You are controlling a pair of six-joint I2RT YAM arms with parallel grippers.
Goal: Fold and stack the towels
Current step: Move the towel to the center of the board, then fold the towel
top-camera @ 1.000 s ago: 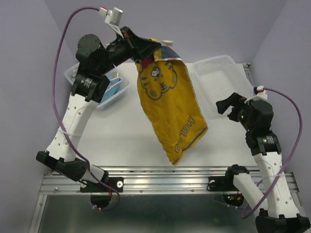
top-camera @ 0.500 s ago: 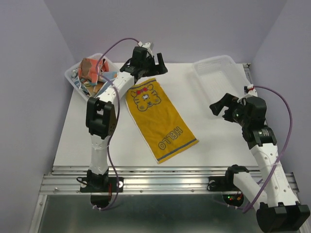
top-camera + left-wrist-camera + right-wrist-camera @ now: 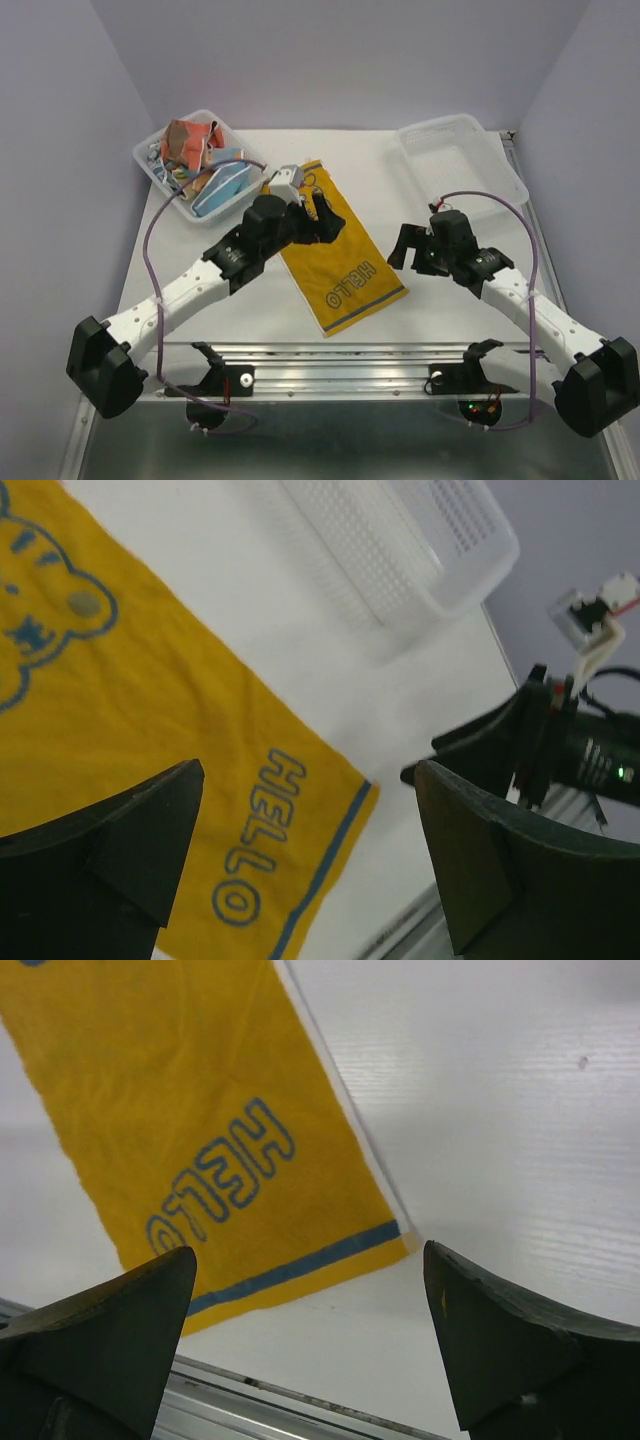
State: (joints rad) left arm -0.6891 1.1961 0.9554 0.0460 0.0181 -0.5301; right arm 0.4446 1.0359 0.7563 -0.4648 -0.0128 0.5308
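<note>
The yellow towel point(image 3: 345, 275) lay flat and unfolded on the white table point(image 3: 230, 300), set on a slant, with its blue HELLO lettering and blue stripe at the near end. The left gripper point(image 3: 316, 216) hovered over the towel's far half, jaws wide apart, grasping nothing. The right gripper point(image 3: 408, 246) stood just beside the towel's near right corner, jaws likewise spread and empty. Further crumpled towels point(image 3: 188, 148) sat heaped in the clear basket point(image 3: 146, 158) at the far left. A second clear basket point(image 3: 505, 172) stood at the far right, apart from both arms
</note>
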